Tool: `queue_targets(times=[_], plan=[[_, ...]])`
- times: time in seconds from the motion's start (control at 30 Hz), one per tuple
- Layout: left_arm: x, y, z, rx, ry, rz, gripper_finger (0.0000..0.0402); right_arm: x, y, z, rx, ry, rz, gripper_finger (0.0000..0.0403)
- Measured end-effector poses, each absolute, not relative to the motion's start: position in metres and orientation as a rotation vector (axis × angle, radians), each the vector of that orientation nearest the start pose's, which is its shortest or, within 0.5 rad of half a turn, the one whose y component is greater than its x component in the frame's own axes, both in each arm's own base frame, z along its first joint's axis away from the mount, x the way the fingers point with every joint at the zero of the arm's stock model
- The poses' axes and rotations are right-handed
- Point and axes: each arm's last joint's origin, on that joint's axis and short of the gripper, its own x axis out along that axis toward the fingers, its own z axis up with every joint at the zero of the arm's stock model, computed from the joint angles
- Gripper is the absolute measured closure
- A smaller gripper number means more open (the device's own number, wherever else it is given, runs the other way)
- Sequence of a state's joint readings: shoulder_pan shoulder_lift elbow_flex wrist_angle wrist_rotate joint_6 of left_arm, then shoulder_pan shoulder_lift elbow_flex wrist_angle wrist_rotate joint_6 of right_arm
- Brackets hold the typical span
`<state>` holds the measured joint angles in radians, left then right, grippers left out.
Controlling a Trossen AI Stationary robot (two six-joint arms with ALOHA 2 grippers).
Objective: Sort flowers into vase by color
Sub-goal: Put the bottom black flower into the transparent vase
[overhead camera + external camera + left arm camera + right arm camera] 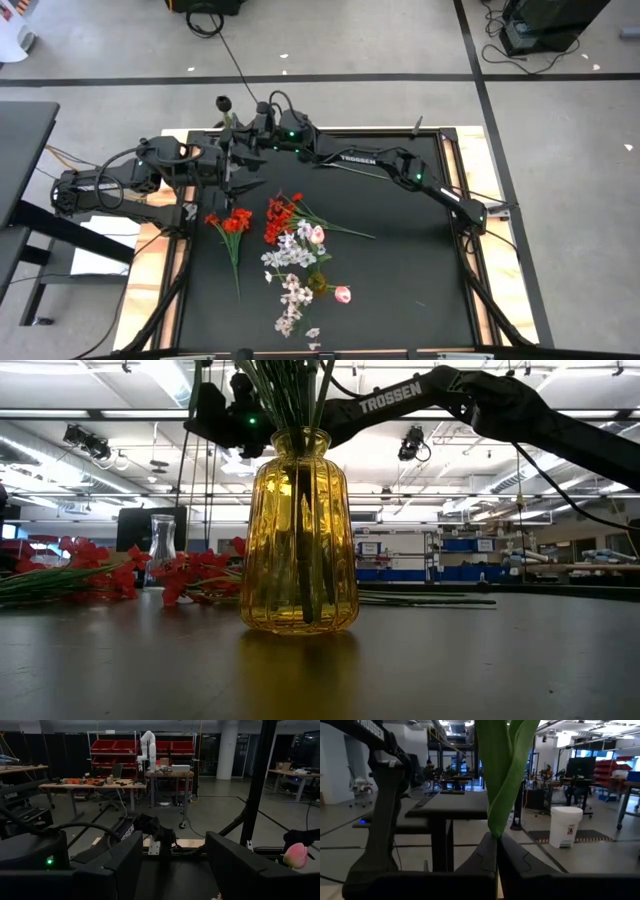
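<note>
We are pinching a leafy green stem (505, 775) in our closed right gripper (496, 851), holding it up well away from the ribbed amber glass vase (300, 540); left gripper (172, 857) is waiting, fingers apart.

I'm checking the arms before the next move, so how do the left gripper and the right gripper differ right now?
The left gripper is open with nothing between its fingers; the right gripper is shut on a green stem. In the high view, the left gripper sits at the table's far left, the right one just beyond it. Both are dark and two-fingered.

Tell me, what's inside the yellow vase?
Green stems stand inside the yellow vase, sticking out past its mouth. Their tops are cut off, so I can't see any blossoms.
</note>
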<state>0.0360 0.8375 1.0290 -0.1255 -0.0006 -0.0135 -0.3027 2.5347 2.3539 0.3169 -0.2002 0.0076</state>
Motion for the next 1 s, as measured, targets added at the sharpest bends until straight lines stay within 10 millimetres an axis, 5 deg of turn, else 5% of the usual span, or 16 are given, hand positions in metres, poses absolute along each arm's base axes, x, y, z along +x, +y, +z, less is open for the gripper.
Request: queue_targets(times=[0.6,0.8,1.0], plan=[[0.1683,0.0059,0.4164,-0.023,-0.117,0.035,0.018,0.5596,-0.1667,0.2779,0.096,-0.086,-0.032,0.0392],[0.1678,0.0053,0.4204,-0.366,-0.162,0.003,0.018,0.5589,-0.1695,0.2758,0.118,-0.067,-0.039,0.0392],[0.168,0.0058,0.4197,-0.356,-0.158,0.019,0.018,0.5556,-0.1692,0.2832,0.123,-0.052,-0.016,0.0392]])
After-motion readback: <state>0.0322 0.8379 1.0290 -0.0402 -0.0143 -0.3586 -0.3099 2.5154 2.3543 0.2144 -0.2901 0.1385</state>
